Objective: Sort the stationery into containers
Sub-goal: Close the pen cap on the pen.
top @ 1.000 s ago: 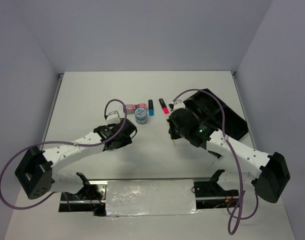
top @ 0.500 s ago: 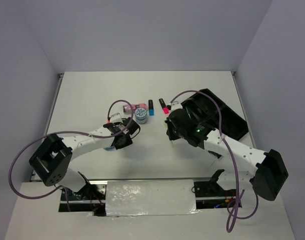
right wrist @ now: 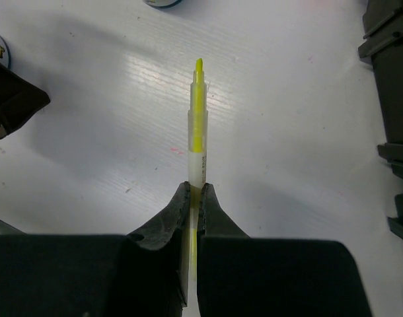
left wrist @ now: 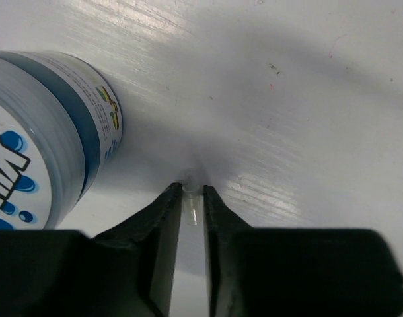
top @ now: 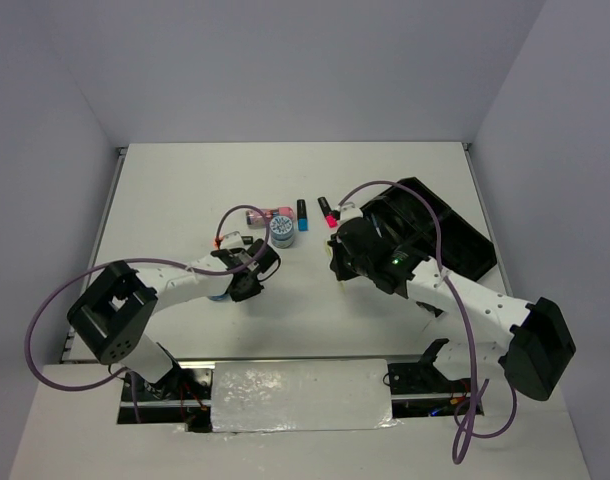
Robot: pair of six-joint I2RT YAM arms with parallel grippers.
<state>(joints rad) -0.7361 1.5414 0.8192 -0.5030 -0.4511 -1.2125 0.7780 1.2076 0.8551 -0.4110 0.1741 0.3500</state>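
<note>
Slim clear-barrelled yellow highlighter (right wrist: 197, 125), tip uncapped, clamped in right fingers (right wrist: 178, 206) over the desk (right wrist: 287, 132), left fingers (left wrist: 163, 218) pinching a small clear piece (left wrist: 191, 210) beside a blue-white tub (left wrist: 43, 132)

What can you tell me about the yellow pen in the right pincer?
The yellow pen is thin, with a clear plastic-looking barrel around a yellow core and a bare yellow tip, no cap on it. The right pincer is shut on its lower barrel, so it sticks straight out ahead over the white table. Its back end sticks out past the pincer's fingers on the other side.
</note>
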